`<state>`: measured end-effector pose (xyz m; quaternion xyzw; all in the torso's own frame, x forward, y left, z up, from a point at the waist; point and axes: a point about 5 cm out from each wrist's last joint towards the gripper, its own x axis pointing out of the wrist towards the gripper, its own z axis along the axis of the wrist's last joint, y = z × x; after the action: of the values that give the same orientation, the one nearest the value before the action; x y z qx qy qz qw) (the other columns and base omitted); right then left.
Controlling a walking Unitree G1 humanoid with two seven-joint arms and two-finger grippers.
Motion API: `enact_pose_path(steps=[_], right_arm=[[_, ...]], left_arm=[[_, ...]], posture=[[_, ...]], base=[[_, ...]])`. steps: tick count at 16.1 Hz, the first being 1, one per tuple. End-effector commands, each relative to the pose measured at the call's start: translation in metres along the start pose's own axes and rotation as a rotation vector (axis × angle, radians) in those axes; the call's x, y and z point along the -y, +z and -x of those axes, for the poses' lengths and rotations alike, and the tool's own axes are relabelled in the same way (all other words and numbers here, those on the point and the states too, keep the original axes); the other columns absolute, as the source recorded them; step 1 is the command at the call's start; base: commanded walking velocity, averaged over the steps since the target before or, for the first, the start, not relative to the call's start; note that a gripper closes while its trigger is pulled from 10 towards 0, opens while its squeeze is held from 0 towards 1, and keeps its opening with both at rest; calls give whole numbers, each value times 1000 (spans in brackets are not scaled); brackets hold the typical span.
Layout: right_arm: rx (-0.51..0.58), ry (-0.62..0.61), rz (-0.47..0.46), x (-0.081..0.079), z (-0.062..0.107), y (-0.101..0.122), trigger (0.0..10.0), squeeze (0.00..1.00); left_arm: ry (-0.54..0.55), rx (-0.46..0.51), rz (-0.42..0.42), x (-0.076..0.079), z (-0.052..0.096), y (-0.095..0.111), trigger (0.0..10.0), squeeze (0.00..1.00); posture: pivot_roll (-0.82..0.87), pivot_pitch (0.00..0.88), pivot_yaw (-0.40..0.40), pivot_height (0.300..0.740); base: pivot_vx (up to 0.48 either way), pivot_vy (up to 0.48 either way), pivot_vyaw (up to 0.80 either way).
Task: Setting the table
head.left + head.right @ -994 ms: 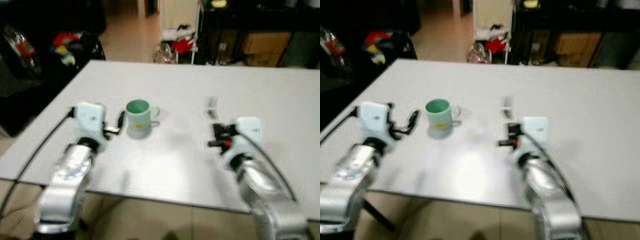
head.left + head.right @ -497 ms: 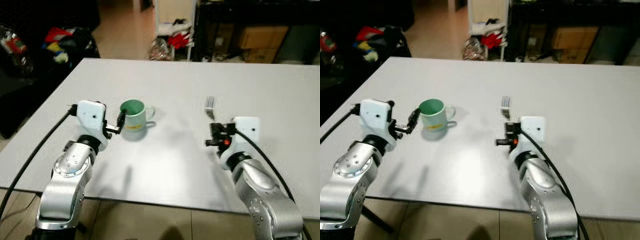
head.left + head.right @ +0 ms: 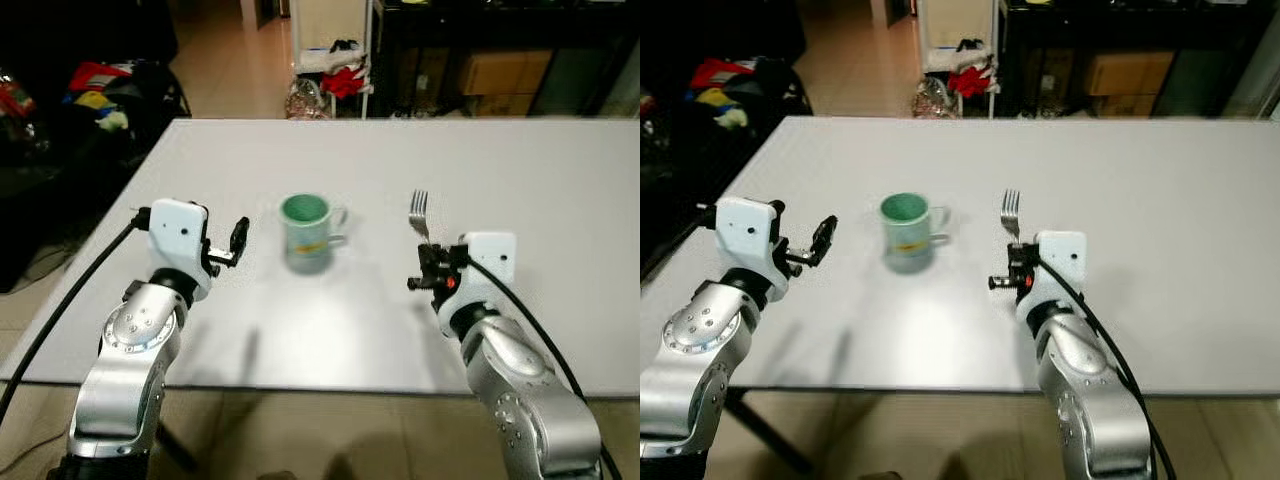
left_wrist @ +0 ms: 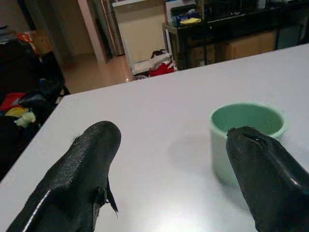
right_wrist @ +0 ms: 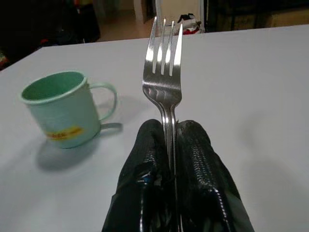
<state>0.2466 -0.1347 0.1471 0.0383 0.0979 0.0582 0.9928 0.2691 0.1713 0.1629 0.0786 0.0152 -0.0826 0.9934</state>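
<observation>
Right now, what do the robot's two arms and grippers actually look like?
Both arms are rounded silver metal segments, each ending in a boxy white wrist housing. A black cable runs along each arm. The left gripper has two long matte black fingers with rounded tips. The right gripper has the same black fingers, textured on the pads, with a small red-orange spot at its base.

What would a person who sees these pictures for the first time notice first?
Probably the silver fork, clamped between the fingers of the right gripper and pointing out over the white table. Next comes the green mug, standing upright on the table between the two arms. The left gripper is open and apart from the mug, holding nothing.
</observation>
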Motion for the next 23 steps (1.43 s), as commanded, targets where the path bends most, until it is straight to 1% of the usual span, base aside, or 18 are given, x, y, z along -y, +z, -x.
enact_pose_path(steps=[1, 3, 4, 5, 7, 8, 10, 12, 13, 14, 15, 16, 17, 20, 21, 23], right_arm=[[6, -11, -6, 3, 0, 0, 10000, 0], [7, -14, -8, 2, 1, 0, 10000, 0], [8, -16, -10, 2, 1, -1, 10000, 0], [8, -16, -10, 2, 1, -1, 10000, 0], [8, -17, -10, 2, 0, -1, 10000, 0], [7, -16, -7, 3, 0, 0, 10000, 0], [-5, -12, 7, 6, -3, 1, 10000, 0], [-20, -16, 19, 9, -7, 1, 10000, 0], [-44, -38, 47, 15, -12, 0, 10000, 0], [-86, -84, 67, 25, -17, -2, 10000, 0], [-101, -100, 72, 29, -19, -2, 10000, 0], [-126, -111, 83, 34, -25, -2, 10000, 0], [-188, -111, 120, 42, -37, -3, 10000, 0], [-313, -179, 124, 58, -49, -15, 10000, 0], [-340, -188, 121, 60, -51, -19, 10000, 0], [-389, -179, 92, 63, -52, -27, 10000, 0]], left_arm=[[-11, -1, -9, 1, 0, 1, 10000, 0], [-12, -2, -11, 1, -1, 1, 10000, 0], [27, 4, -47, -3, -3, 3, 10000, 0], [32, 0, -51, -4, -4, 3, 10000, 0], [15, -3, -48, -2, -4, 2, 10000, 0], [2, -8, -33, 0, -4, 1, 10000, 0], [-49, -31, -43, 6, -3, -1, 10000, 0], [-73, -36, -44, 9, -3, -2, 10000, 0], [-103, -41, -43, 11, -3, -1, 10000, 0], [-157, -61, -48, 15, -2, -4, 10000, 0], [-176, -71, -50, 16, -1, -5, 10000, 0], [-232, -94, -67, 21, 0, -8, 10000, 0], [-342, -143, -70, 31, 3, -14, 10000, 0], [-572, -176, -60, 53, 17, -15, 10000, 0], [-607, -181, -52, 56, 19, -15, 10000, 0], [-636, -190, -46, 58, 23, -13, 10000, 0]], posture=[[42, 0, 66, 740], [40, 0, 69, 740], [39, 0, 74, 740], [38, 0, 76, 740], [38, 0, 79, 740], [38, 0, 81, 740], [42, 0, 81, 740], [44, 0, 83, 740], [48, 0, 81, 740], [49, 0, 83, 740], [49, 0, 83, 740], [49, 0, 85, 740], [47, 0, 87, 740], [59, 0, 71, 740], [64, 0, 66, 740], [70, 0, 59, 740]], base=[[0, 472, 0], [0, 472, 0], [0, -480, 0], [0, -480, 0], [0, -409, 0], [0, 0, 0], [0, 0, 0], [0, 0, 0], [0, 0, 0], [0, 0, 0], [0, 0, 0], [0, 0, 0], [0, 0, 0], [0, 0, 0], [0, 0, 0], [0, 0, 0]])
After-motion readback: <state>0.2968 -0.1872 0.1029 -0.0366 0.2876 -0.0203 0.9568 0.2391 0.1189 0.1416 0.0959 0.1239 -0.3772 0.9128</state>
